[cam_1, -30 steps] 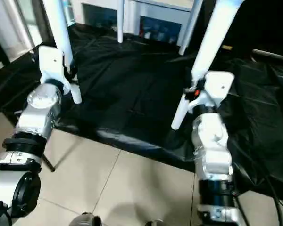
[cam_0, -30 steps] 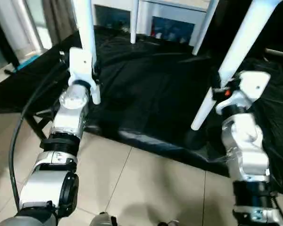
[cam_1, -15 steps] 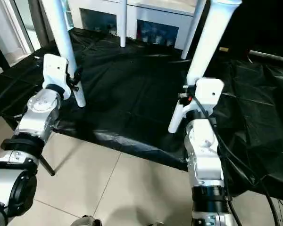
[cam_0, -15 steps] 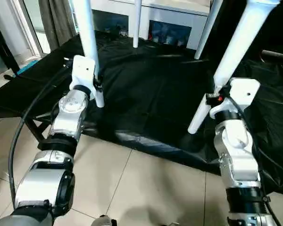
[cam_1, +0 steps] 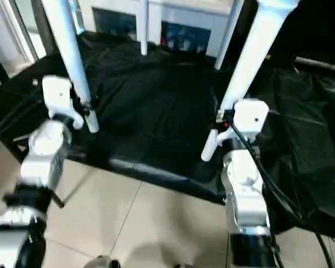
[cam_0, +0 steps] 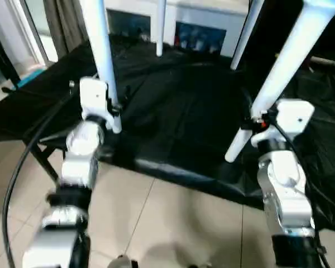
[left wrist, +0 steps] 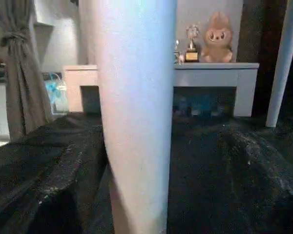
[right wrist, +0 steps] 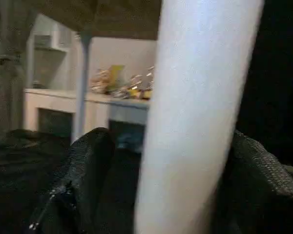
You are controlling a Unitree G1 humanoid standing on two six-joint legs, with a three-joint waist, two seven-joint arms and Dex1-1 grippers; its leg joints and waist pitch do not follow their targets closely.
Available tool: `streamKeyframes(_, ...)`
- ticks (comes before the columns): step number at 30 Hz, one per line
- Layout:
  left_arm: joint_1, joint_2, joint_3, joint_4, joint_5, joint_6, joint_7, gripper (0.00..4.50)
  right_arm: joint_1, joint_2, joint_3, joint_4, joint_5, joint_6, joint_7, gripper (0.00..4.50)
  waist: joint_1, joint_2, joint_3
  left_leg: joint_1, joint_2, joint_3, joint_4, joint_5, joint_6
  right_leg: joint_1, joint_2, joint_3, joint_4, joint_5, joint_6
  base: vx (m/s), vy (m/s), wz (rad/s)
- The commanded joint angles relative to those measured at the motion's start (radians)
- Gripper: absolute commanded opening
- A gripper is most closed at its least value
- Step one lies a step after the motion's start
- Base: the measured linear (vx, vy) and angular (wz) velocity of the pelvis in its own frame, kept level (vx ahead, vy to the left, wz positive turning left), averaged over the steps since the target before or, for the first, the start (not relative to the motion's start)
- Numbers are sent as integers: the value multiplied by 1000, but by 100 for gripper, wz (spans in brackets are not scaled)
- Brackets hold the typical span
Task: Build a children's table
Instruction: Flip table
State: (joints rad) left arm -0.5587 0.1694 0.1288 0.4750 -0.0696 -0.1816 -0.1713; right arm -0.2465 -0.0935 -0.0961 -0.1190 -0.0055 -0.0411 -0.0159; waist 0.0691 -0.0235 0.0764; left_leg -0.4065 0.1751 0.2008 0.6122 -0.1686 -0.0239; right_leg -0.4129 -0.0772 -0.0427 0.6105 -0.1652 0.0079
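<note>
Domestic room: tiled floor (cam_0: 173, 218), grey curtain (left wrist: 19, 73), white cabinet (left wrist: 210, 78) bearing plush toy (left wrist: 219, 31) and trophy (left wrist: 191, 44).

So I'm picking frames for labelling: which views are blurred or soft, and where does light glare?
Left eye view: the left forearm is smeared by motion, while the black cloth stays fairly crisp. Right eye view: the same smear, plus a bright sheen along the cloth's front fold. Left wrist view: the near table leg is soft and evenly lit. Right wrist view: its leg is blurred, with a dim background.

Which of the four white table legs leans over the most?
The near leg at the robot's right gripper. It slants clearly, with its foot toward the middle, while the near leg by the left gripper and the two far legs stand closer to upright.
</note>
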Motion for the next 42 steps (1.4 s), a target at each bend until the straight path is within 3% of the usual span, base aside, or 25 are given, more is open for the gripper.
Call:
streamKeyframes(1, 21, -8, -12, -47, 2, 6, 16, 394, 23, -6, -27, -37, 8, 31, 0, 358, -8, 14, -86, 37, 50, -26, -82, -245, 0, 38, -53, 39, -66, -157, -168, 0, 0, 0)
streamKeyframes(8, 92, 22, -57, -72, 119, -63, 53, 394, 69, 6, -21, -56, 45, 50, 19, 358, -25, 19, -80, 43, 48, -35, -89, -373, -37, 27, -52, 40, -88, -337, -109, 0, 0, 0)
streamKeyframes(11, 129, 14, -31, -117, 16, -18, -26, 394, 91, 18, -9, -68, 43, 60, 14, 358, -25, 25, -79, 45, 48, -37, -92, -396, -49, 23, -54, 40, -87, -338, -121, 0, 0, 0)
streamKeyframes(17, 247, 7, 4, -256, 16, 49, 46, 394, 197, -5, 15, -147, 6, 131, 26, 358, -32, 34, -79, 40, 49, -37, -93, -412, -42, 26, -48, 40, -87, -314, -122, 0, 0, 0)
streamKeyframes(20, 306, -8, 0, -318, 1, 66, 40, 394, 271, -14, 39, -197, 11, 123, 60, 358, -35, 29, -78, 38, 49, -38, -93, -428, -36, 26, -51, 41, -93, -347, -107, 0, 0, 0)
streamKeyframes(23, 378, -26, -34, -390, -9, 57, 17, 394, 345, 7, 51, -228, 84, 171, 92, 358, -36, 28, -74, 35, 47, -37, -93, -452, -23, 24, -56, 42, -102, -408, -95, 0, 0, 0)
streamKeyframes(24, 391, -32, -43, -400, 0, 65, 23, 394, 355, 10, 54, -230, 87, 171, 92, 358, -38, 22, -77, 90, 34, 13, -19, -486, -53, -41, -38, 98, -140, -556, -49, 0, 0, 0)
streamKeyframes(25, 395, -34, -46, -402, 6, 74, 28, 394, 356, 10, 57, -230, 82, 169, 89, 358, -35, 14, -70, 74, 28, 11, -16, -484, -49, -31, -40, 115, -144, -628, -30, -46, 30, -37)
streamKeyframes(26, 398, -37, -49, -407, 10, 79, 33, 394, 356, 11, 58, -232, 77, 172, 85, 358, -26, 8, -70, 63, 24, 4, 3, -461, -29, -23, -51, 160, -151, -726, 3, 4, 70, -63)
streamKeyframes(27, 400, -41, -56, -415, 21, 86, 43, 394, 354, 13, 58, -232, 66, 177, 78, 358, -21, 8, -73, 57, 20, -2, 15, -439, -12, -14, -64, 186, -155, -765, 13, 4, 70, -63)
streamKeyframes(28, 393, -34, -67, -419, 60, 92, 65, 394, 348, 16, 57, -227, 57, 180, 70, 358, -13, 6, -74, 31, 10, -27, 33, -366, 32, 18, -92, 236, -160, -818, 29, 17, 128, -67)
streamKeyframes(29, 387, -29, -76, -422, 92, 98, 82, 394, 344, 18, 56, -222, 46, 183, 62, 358, -19, 12, -70, 35, 15, -49, 17, -336, 26, 2, -57, 235, -158, -807, 27, -12, 162, -68)
streamKeyframes(30, 382, -25, -81, -422, 111, 102, 92, 394, 341, 19, 56, -218, 39, 184, 58, 358, -49, 34, -70, 76, 33, -51, -54, -403, -47, -50, 60, 148, -112, -609, 16, -12, 162, -68)
streamKeyframes(31, 378, -25, -82, -421, 114, 107, 93, 394, 339, 20, 55, -216, 36, 185, 55, 358, -59, 50, -67, 98, 47, -54, -67, -480, -88, -73, 96, 108, -96, -497, 13, -69, 142, -60)
streamKeyframes(32, 372, -25, -78, -423, 104, 120, 86, 394, 337, 26, 53, -214, 50, 191, 55, 358, -72, 79, -77, 101, 122, -73, -116, -507, -141, -63, 87, 50, -30, -277, 2, -82, 109, -51)
streamKeyframes(33, 366, -23, -76, -421, 102, 126, 84, 394, 333, 28, 53, -210, 54, 193, 55, 358, -70, 93, -76, 76, 174, -83, -152, -466, -156, -53, 69, 23, 22, -185, 8, -82, 109, -51)
streamKeyframes(34, 356, -21, -71, -419, 98, 132, 85, 394, 329, 30, 54, -206, 61, 194, 58, 358, -68, 85, -74, 29, 221, -135, -201, -370, -116, -2, 32, -21, 116, -65, 3, -75, 50, -33)
streamKeyframes(35, 356, -21, -71, -419, 98, 132, 85, 394, 329, 30, 54, -206, 61, 194, 58, 358, -63, 111, -69, 28, 222, -131, -204, -354, -86, -9, 29, -35, 110, -75, -22, -57, -27, -11)
streamKeyframes(36, 355, -25, -65, -423, 89, 136, 89, 394, 328, 27, 58, -205, 60, 202, 60, 358, -80, 107, -86, 80, 223, -148, -173, -389, -17, -26, 7, -47, 112, -124, -56, -57, -27, -11)
streamKeyframes(37, 354, -26, -53, -428, 94, 165, 114, 394, 321, 19, 74, -188, 73, 236, 82, 358, -77, 117, -87, 91, 211, -150, -173, -394, 13, -22, 1, -41, 99, -134, -62, -49, -85, -16)
streamKeyframes(38, 354, -25, -50, -428, 102, 173, 125, 394, 319, 17, 79, -181, 83, 247, 92, 358, -97, 91, -98, 96, 176, -157, -159, -356, 93, 13, -23, -16, 59, -122, -74, -83, -125, -29)
streamKeyframes(39, 355, -22, -46, -426, 115, 184, 141, 394, 315, 15, 85, -172, 97, 262, 107, 358, -92, 64, -107, 49, 103, -120, -107, -296, 145, 64, -58, 16, 3, -36, -139, -83, -125, -29)
streamKeyframes(40, 363, -25, -32, -426, 121, 198, 164, 394, 311, 8, 96, -158, 93, 278, 125, 358, -57, 5, -112, -40, -42, -36, 36, -177, 144, 119, -115, 39, -87, 38, -160, -111, -144, -32)
streamKeyframes(41, 366, -27, -27, -425, 119, 203, 171, 394, 309, 6, 99, -154, 86, 279, 128, 358, -57, 5, -112, -40, -42, -36, 36, -177, 144, 119, -115, 39, -87, 38, -160, -97, -153, -23)
streamKeyframes(42, 385, -27, -14, -424, 120, 214, 184, 394, 301, 5, 102, -136, 84, 293, 135, 358, -23, 17, -88, -34, -22, -66, 32, -42, 64, 99, -140, 56, -91, -180, 36, -97, -153, -23)
